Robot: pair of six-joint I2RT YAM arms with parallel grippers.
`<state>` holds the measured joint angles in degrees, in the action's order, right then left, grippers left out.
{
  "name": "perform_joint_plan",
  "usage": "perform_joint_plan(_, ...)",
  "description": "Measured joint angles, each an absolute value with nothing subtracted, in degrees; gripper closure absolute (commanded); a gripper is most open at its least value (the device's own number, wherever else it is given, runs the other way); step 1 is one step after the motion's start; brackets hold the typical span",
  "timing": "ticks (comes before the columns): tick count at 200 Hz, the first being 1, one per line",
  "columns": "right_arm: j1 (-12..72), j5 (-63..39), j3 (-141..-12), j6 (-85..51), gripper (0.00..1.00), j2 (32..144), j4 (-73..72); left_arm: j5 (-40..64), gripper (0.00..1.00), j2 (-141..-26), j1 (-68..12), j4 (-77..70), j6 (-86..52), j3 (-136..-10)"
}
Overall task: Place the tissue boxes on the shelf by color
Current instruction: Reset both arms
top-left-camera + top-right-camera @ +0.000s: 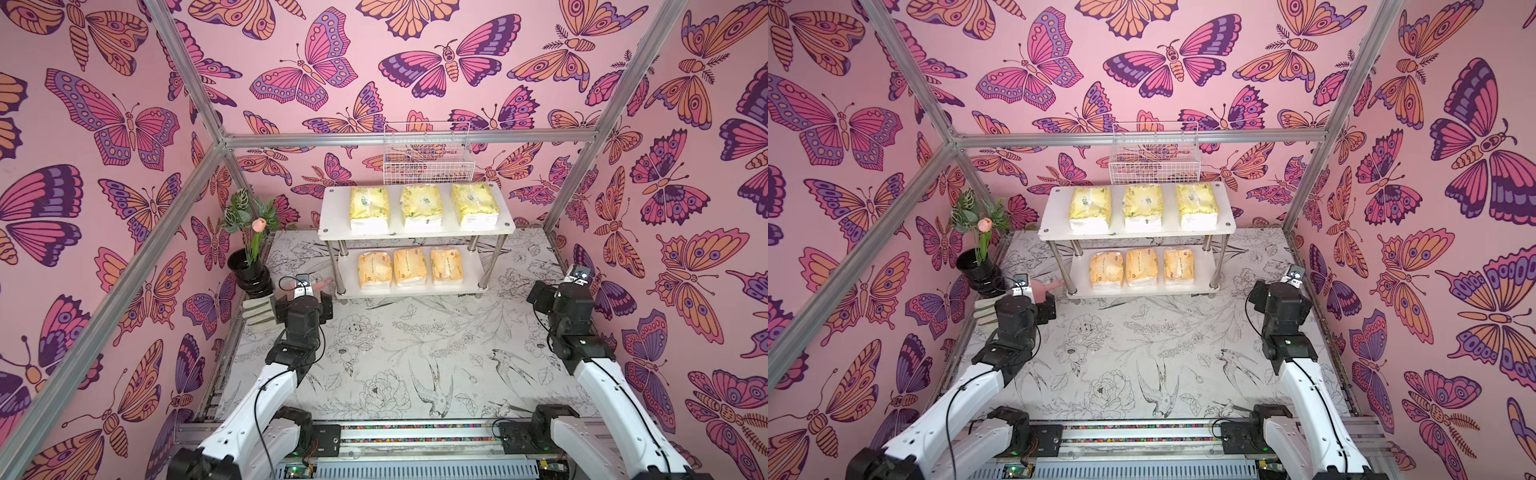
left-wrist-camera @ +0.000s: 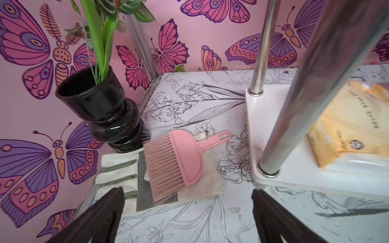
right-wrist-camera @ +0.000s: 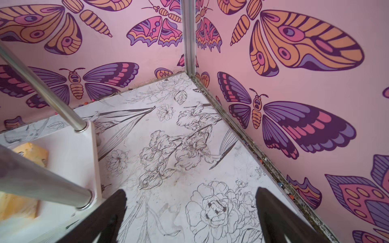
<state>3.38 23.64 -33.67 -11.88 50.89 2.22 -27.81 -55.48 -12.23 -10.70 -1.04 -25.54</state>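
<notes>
- The shelf stands at the far edge of the table, with yellow-green tissue boxes on top and orange tissue boxes below.
- The left pincer and right pincer gape wide, empty.

White arm shells; black joints; thin black cables; dark tapered fingers

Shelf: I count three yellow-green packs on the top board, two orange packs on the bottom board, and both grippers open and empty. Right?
Not quite. The bottom board holds three orange packs, not two, side by side in both top views. The rest stands: three yellow-green packs on the top board, left gripper and right gripper open and empty.
</notes>
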Motion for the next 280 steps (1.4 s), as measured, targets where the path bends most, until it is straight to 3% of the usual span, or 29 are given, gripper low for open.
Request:
perform_joint_plan(58,3.4,26.5,-22.1,-11.3,0.01,64.2,-15.5,-23.3,0.00,-74.9,-8.9,-37.1,1.2,-18.4)
perform_joint_plan(114,3.4,20.8,-17.7,-7.3,0.01,75.0,-37.6,-11.7,0.00,-85.7,-3.5,-47.0,1.9,-19.4)
perform_joint_plan(141,3.4,17.6,-17.1,-5.2,0.02,85.4,-51.7,-6.8,0.00,-88.2,-1.0,-48.0,1.3,-20.9)
perform_joint_plan(280,0.5,8.9,-21.9,-4.4,0.01,86.9,-48.4,1.5,0.00,-88.2,1.3,-48.4,-0.2,-21.6)
